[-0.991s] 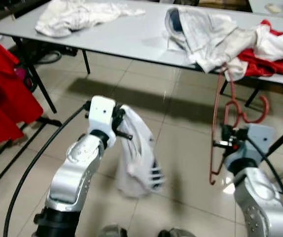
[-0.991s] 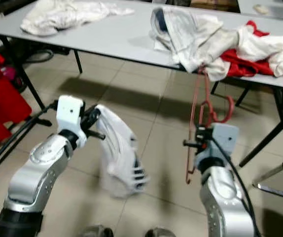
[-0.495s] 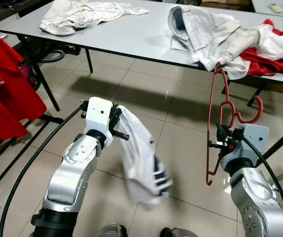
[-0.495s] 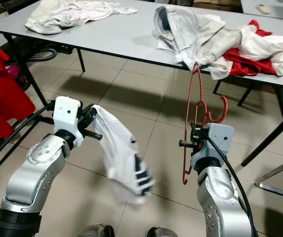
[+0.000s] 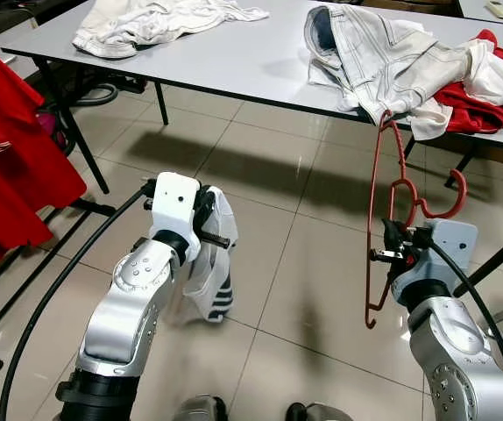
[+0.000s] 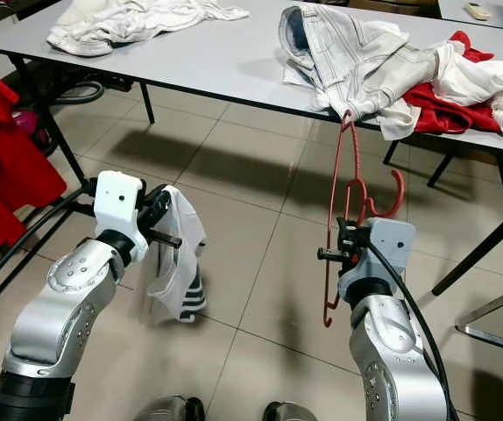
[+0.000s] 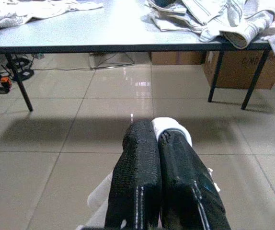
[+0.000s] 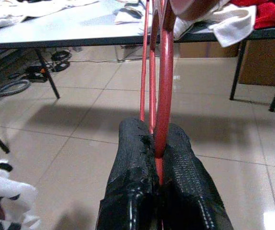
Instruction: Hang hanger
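Right gripper (image 8: 159, 143): jaws pinched tight on the red hanger (image 5: 383, 219), gripping its frame partway up. The hanger stands nearly upright over the tiled floor (image 5: 278, 175), its hook end up beside the gripper and its long wire side rising to the near edge of the counter (image 5: 234, 61), where the top reaches the hem of the pale clothes hanging over that edge. The hanger's lower end hangs free above the floor, below the gripper.

Left gripper (image 7: 157, 143): jaws closed narrow on a white garment with dark stripes (image 5: 209, 281). The cloth bunches between the fingers (image 7: 137, 167) and droops from them in a loose fold, above the floor, in front of the silver left arm (image 5: 133, 298).

Counter, grey top on black legs, runs across the far side of the scene. Near its far left corner lies a cream-white heap of clothes (image 5: 155, 17). Toward the right end lies a pale denim-like jacket (image 5: 374, 48), partly draped over the near edge, and just beside it a red garment (image 5: 479, 92) tangled with more white cloth.

Left of the robot, red clothing (image 5: 10, 158) hangs on a black rack. Black cables curve past the left arm. A cardboard box (image 7: 238, 67) sits on the floor under the counter.
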